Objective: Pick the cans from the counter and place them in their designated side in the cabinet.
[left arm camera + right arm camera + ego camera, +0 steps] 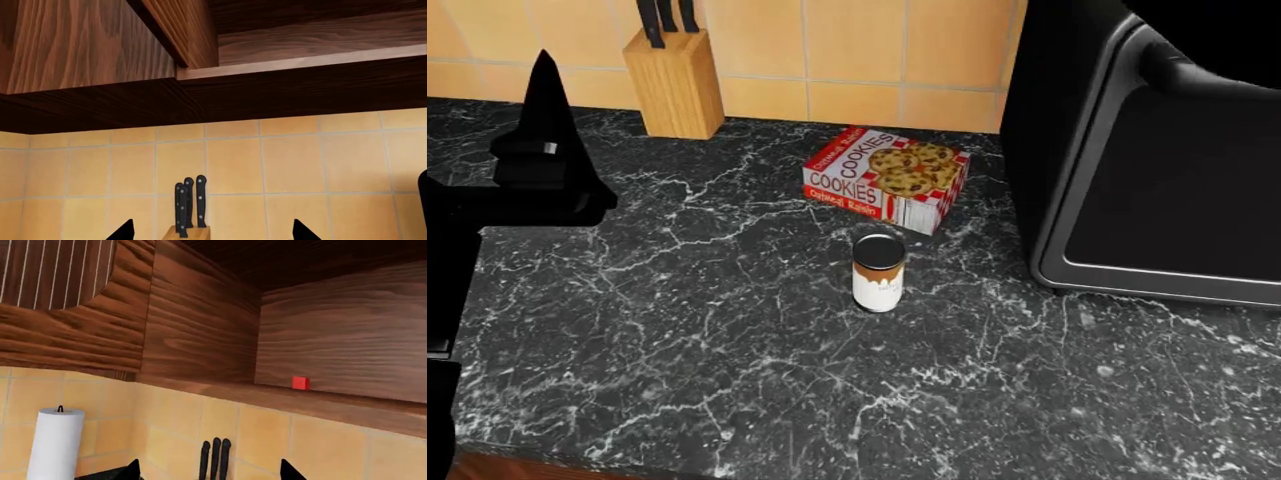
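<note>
a short white can (878,272) with a brown drip band stands upright on the black marble worktop (694,330), just in front of the cookies box (888,178).

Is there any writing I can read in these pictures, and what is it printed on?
"COOKIES", twice: on the top and on the front side of the red-and-white box lying on the counter.
A small line above the top "COOKIES" and below the front one: too blurred to read.
Short white can: faint marks, unreadable.
Knife block and paper towel roll: no writing.
</note>
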Robot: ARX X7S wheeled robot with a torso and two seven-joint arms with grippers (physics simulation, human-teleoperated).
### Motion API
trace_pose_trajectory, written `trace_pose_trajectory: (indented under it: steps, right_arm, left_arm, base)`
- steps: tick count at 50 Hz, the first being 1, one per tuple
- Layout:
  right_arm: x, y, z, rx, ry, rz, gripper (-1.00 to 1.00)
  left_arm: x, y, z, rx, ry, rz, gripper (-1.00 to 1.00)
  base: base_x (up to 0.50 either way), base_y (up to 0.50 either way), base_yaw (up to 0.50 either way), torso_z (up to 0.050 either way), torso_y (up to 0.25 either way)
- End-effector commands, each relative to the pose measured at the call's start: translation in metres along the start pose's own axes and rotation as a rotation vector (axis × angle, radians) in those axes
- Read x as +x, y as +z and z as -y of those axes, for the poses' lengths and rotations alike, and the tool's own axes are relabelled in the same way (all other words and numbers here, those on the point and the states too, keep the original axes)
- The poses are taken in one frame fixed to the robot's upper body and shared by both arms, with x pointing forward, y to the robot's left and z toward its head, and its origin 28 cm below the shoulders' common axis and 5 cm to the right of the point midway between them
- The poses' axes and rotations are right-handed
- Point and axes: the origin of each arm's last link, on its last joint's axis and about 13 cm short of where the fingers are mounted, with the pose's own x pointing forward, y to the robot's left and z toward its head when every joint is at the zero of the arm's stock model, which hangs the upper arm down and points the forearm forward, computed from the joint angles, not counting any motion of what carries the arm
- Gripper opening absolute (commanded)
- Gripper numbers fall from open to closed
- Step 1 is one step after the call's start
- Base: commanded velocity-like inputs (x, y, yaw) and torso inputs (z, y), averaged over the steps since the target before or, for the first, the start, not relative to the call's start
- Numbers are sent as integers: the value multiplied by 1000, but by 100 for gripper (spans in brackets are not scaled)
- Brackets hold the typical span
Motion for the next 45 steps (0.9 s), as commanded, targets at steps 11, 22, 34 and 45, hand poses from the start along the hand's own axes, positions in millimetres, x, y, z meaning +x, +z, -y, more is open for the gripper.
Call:
trace_pose_trajectory:
  steps: [11,22,34,45]
  right_arm:
    - [7,-46,-9,59,71,-151,100]
    - [15,-80,-10,27,37,-256,100]
    - [13,-107,-13,41,16,-349,100]
    - [3,-125,-14,28,-3,-424,100]
  left_arm:
    - [0,0,0,-5,2,-1,100]
    - [2,0,2,-12,1,0,100]
    - [1,-1,-1,-13,9,-1,100]
    - [1,0,-1,-14,13,2,100]
  base:
    - [0,0,0,0,0]
    - [0,0,0,0,0]
    - [0,0,0,0,0]
    - [0,0,0,0,0]
